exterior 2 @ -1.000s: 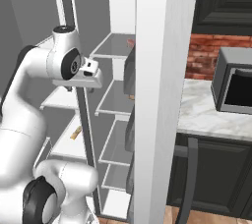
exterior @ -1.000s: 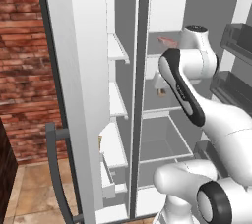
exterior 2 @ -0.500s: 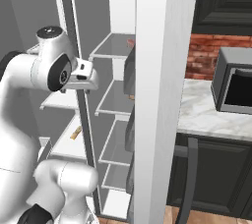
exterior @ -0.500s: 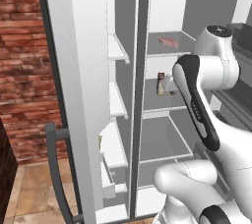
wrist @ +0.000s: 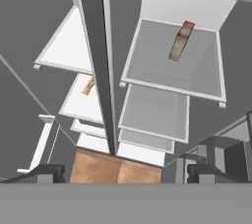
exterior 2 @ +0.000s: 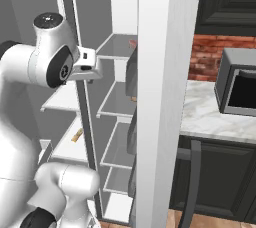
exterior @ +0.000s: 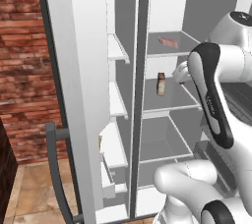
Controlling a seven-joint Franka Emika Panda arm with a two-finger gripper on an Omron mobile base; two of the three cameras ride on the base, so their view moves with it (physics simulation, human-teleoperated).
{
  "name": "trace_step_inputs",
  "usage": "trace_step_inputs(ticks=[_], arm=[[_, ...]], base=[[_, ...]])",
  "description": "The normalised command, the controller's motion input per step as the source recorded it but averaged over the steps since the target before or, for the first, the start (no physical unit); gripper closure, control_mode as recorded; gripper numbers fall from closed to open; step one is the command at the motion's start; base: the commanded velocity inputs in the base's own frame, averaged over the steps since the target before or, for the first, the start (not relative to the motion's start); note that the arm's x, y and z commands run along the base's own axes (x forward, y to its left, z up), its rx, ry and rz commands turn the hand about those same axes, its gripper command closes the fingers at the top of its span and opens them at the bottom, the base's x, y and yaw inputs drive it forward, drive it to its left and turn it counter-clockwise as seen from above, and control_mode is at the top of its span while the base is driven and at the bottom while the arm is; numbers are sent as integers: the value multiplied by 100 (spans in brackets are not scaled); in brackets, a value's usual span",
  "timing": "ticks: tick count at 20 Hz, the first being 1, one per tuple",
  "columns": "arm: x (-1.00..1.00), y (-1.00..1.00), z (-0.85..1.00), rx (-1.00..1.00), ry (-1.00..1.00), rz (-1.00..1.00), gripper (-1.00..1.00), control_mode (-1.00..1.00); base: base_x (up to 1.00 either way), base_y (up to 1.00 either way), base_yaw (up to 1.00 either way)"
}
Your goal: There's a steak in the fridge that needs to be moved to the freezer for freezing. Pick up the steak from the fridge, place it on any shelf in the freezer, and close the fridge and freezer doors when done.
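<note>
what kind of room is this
A rendered home kitchen, most likely: an open side-by-side fridge with white shelves, a microwave on a marble counter, and a brick wall behind.

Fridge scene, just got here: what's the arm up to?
Both doors stand open. The steak lies untouched on an upper fridge shelf, with a slim red-and-tan item upright on the shelf below. The arm is raised in front of the fridge section; the gripper is open and empty, looking down the shelves. A small tan item sits on a freezer shelf. Nothing has been picked up yet.
</note>
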Motion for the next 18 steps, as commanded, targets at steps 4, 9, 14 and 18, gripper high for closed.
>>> trace_step_inputs(ticks=[4, 9, 14, 18], arm=[[16, -6, 43, -1, 0, 9, -100, -100], [38, -9, 10, 0, -6, 2, -100, -100], [39, -1, 16, 0, -2, 0, -100, -100], [37, -11, 15, 0, 0, 0, -100, -100]], base=[[0, 0, 0], [0, 0, 0], [0, 0, 0], [0, 0, 0]])
